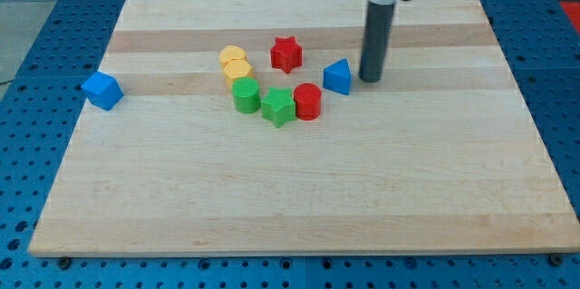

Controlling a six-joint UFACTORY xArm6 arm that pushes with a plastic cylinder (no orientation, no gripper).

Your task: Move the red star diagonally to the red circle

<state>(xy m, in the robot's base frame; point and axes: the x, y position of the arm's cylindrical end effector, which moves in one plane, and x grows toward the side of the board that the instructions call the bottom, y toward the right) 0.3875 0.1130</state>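
The red star (285,54) lies on the wooden board (299,198) a little above the board's middle. The red circle (308,101) lies just below and to the right of it, touching a green star (278,107). My tip (370,78) rests on the board to the right of both, just right of a blue triangular block (337,77). The tip is apart from the red star, with the blue block between them.
Two yellow blocks (235,62) lie side by side left of the red star. A green round block (245,95) sits below them, beside the green star. A blue cube (102,90) lies near the board's left edge. A blue perforated table surrounds the board.
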